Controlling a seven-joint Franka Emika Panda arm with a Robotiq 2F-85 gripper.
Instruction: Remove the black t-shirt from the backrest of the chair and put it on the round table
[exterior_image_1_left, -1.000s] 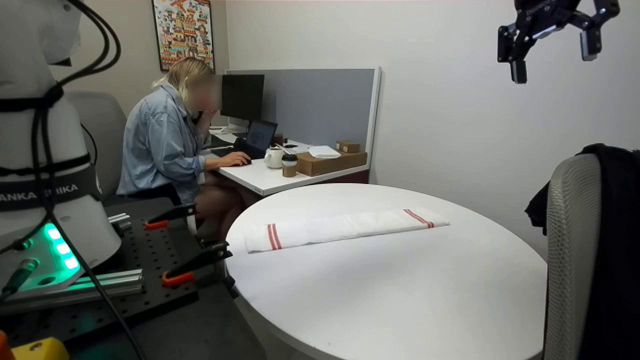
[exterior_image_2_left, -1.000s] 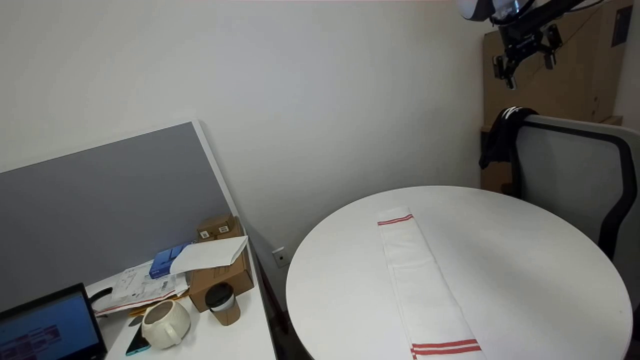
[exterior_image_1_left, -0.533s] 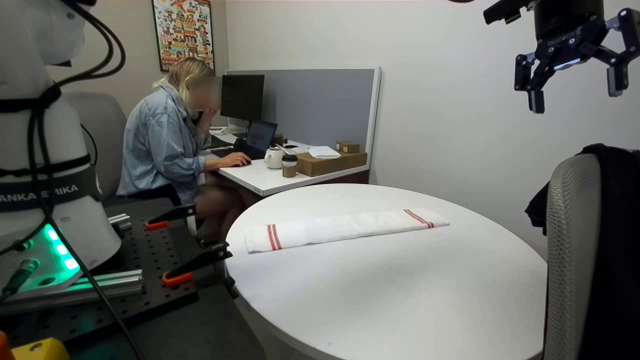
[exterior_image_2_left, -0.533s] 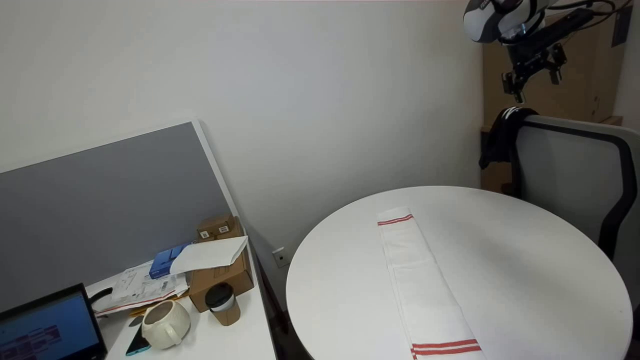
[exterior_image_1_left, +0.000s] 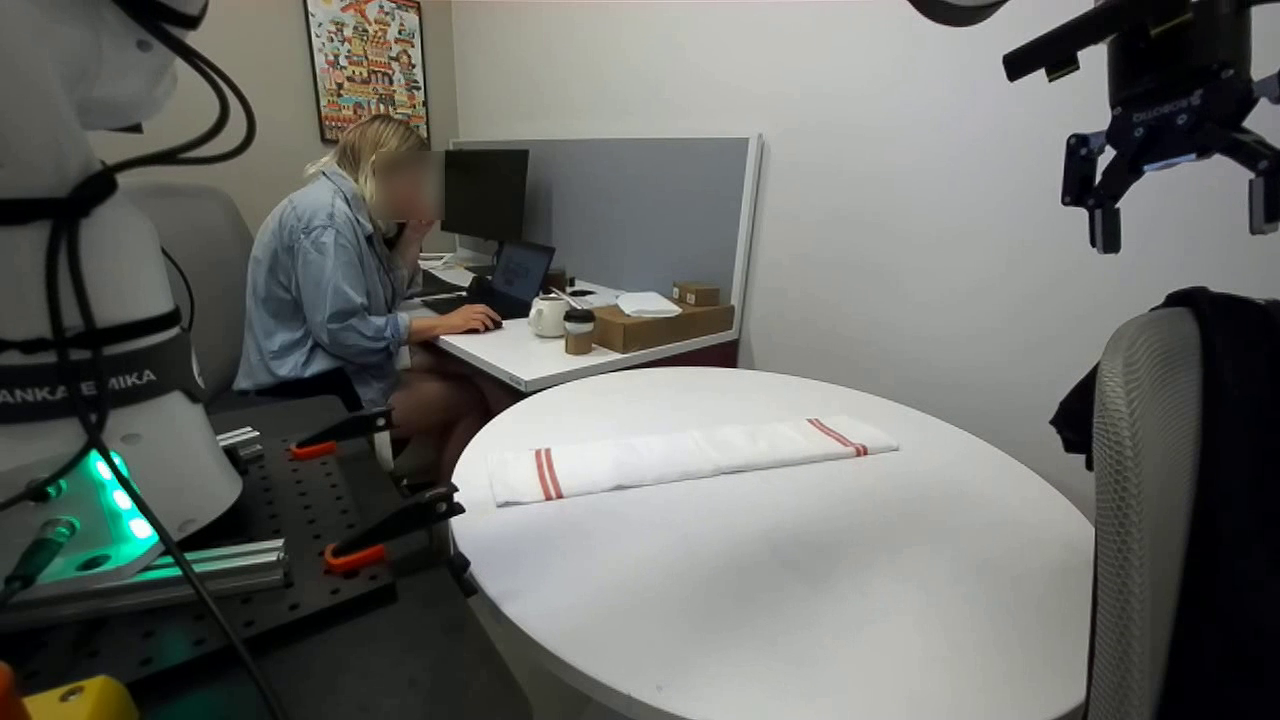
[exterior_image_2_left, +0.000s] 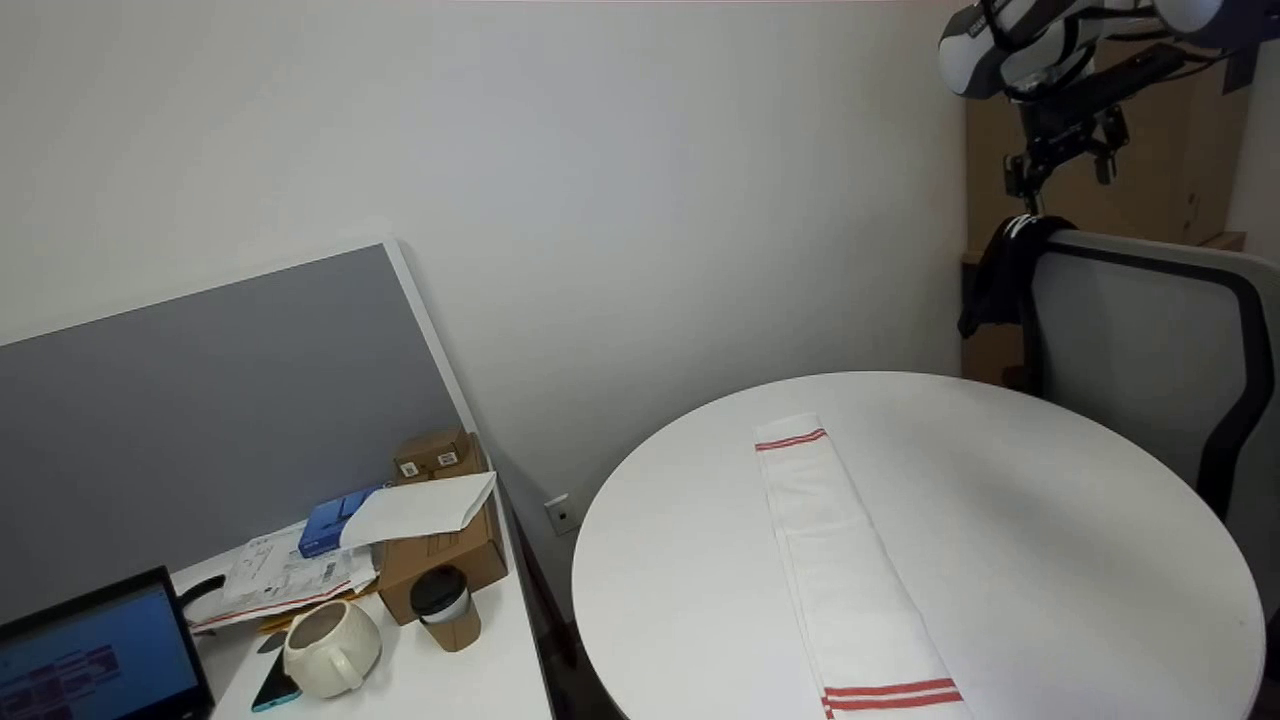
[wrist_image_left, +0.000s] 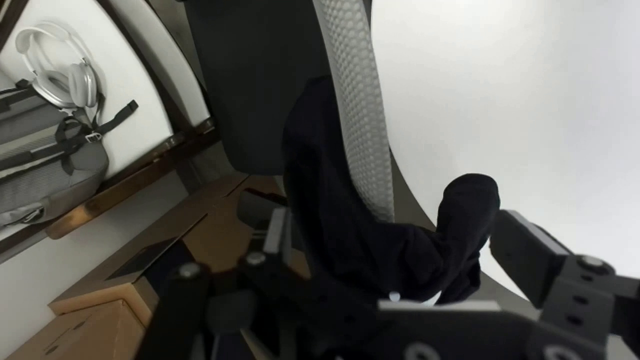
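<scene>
The black t-shirt (exterior_image_1_left: 1230, 500) hangs over the backrest of the grey chair (exterior_image_1_left: 1145, 470). In an exterior view its bunched end (exterior_image_2_left: 1000, 285) hangs at the backrest's corner, beside the chair's mesh (exterior_image_2_left: 1140, 340). My gripper (exterior_image_1_left: 1185, 228) is open and empty, pointing down above the backrest with a small gap over the shirt. It also shows in an exterior view (exterior_image_2_left: 1068, 190), one fingertip just over the shirt's top. In the wrist view the shirt (wrist_image_left: 340, 215) lies between the open fingers (wrist_image_left: 400, 240). The white round table (exterior_image_1_left: 800, 570) stands beside the chair.
A folded white towel with red stripes (exterior_image_1_left: 690, 460) lies on the round table. A person (exterior_image_1_left: 320, 270) sits at a desk (exterior_image_1_left: 520, 360) with a mug, a cup and boxes. Cardboard boxes (wrist_image_left: 100, 330) stand near the chair; headphones (wrist_image_left: 60, 85) and a backpack lie beyond.
My gripper has moved down and, in an exterior view, to the right, coming closer to the shirt on the chair. It stays open. The shirt, chair and table have not moved.
</scene>
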